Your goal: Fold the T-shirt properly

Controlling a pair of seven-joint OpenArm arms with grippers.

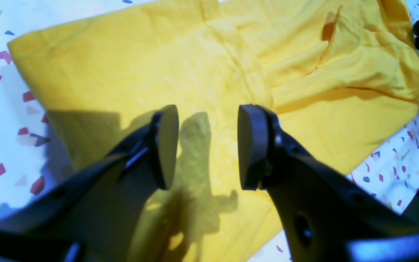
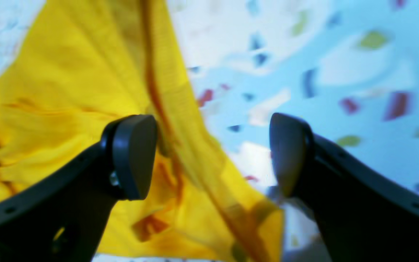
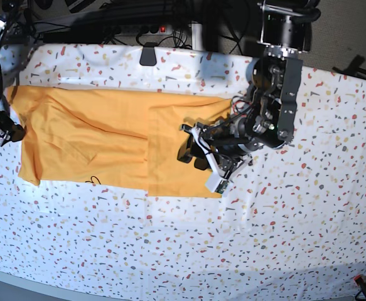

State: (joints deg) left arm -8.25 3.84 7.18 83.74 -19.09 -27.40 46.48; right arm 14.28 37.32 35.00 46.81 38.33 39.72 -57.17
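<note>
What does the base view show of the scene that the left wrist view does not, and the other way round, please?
Only the base view shows the whole T-shirt spread on the speckled table and the cables behind. Only the left wrist view shows the left gripper close up, jaws open above the cloth. Both show the shirt's folded flap.

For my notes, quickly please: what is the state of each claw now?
Left claw: open, above the T-shirt, holding nothing.
Right claw: open wide, shirt edge between its fingers, not gripped.

Base view: overhead, looking straight down, far off. Both wrist views: close behind their jaws, angled down. All three share the T-shirt [image 3: 107,141] on the speckled table [image 3: 296,238].
</note>
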